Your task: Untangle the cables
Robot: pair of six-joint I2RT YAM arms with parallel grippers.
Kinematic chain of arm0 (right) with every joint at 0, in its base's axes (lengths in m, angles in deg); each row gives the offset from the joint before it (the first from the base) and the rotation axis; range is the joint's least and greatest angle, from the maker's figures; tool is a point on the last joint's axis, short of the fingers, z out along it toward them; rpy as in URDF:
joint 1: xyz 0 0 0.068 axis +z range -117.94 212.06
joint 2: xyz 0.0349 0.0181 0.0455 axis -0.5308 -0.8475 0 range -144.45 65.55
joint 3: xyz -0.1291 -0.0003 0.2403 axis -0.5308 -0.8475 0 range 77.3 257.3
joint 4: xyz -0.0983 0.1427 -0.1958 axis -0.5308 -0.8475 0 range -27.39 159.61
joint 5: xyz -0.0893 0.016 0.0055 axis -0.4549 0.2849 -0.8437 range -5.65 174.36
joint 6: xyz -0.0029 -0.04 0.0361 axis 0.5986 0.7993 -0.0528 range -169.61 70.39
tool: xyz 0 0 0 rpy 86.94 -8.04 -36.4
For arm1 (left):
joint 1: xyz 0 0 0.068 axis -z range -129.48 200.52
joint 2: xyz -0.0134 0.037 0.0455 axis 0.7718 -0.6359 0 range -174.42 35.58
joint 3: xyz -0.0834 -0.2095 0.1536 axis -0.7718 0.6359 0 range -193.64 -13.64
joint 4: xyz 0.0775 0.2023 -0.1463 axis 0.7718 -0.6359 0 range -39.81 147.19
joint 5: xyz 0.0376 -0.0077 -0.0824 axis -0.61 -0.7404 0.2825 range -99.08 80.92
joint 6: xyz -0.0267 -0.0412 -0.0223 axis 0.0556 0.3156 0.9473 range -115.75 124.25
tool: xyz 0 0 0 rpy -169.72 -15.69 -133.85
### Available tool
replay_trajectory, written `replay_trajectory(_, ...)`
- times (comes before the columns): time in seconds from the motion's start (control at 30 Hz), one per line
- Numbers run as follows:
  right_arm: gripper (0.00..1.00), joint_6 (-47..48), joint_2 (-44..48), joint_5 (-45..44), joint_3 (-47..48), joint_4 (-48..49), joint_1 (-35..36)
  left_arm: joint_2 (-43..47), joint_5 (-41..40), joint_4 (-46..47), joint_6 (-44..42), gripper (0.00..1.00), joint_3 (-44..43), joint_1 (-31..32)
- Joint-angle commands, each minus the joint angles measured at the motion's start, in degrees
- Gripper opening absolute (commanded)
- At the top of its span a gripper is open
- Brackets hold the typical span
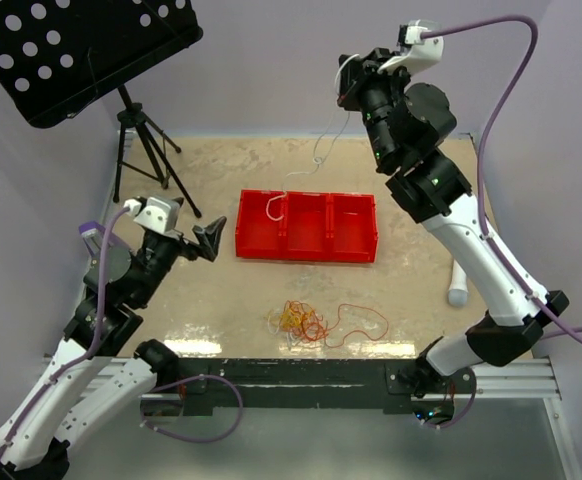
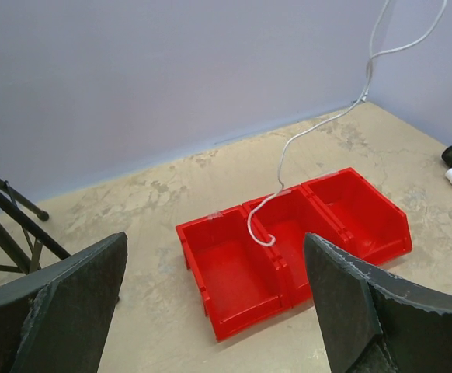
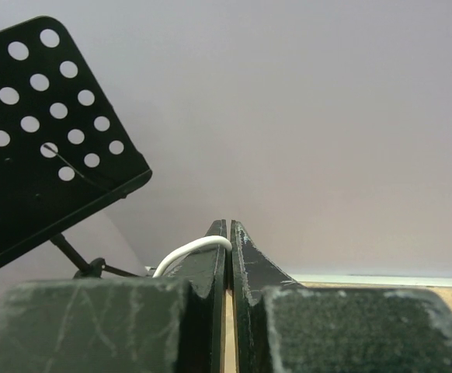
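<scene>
right fingers [image 3: 245, 256] pressed together, pinching white cable [image 3: 189, 252] held high | its lower end hangs at left part of red bin [image 1: 306, 253] | left fingers [image 2: 71, 303] spread wide, holding nothing | orange and red cables [image 1: 306, 322] tangled on surface [image 1: 221, 290] near front edge

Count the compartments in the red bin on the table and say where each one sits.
3. They run side by side in one row across the red bin: the left compartment, the middle compartment and the right compartment. All three are in plain view, so none appears hidden.
</scene>
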Motion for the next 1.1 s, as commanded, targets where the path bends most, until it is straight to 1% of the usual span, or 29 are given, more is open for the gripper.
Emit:
replay_trajectory(0.0, 0.00, -0.6, 1.1, -0.3, 0.1, 2.1, -1.3, 0.7, 2.3, 1.9, -3.3, 1.00, 1.1, -0.3)
replay_trajectory(0.3, 0.00, -0.6, 1.9, 0.0, -0.6, 1.3, -3.0, 1.1, 6.2, 1.6, -6.2, 1.00, 2.8, -0.6)
replay_trajectory(0.43, 0.00, -0.6, 2.4, -0.1, -1.8, 1.3, -4.0, 1.2, 6.7, 2.0, -6.9, 1.00, 3.4, -0.6)
replay_trajectory(0.67, 0.00, -1.1, 3.8, 0.3, -6.5, 3.3, -6.6, 1.5, 8.2, 1.8, -7.5, 1.00, 4.0, -0.8)
replay_trajectory(1.07, 0.00, -1.4, 3.7, 1.2, -8.4, 3.5, -8.6, 2.2, 8.2, 2.6, -6.9, 1.00, 5.1, -1.1)
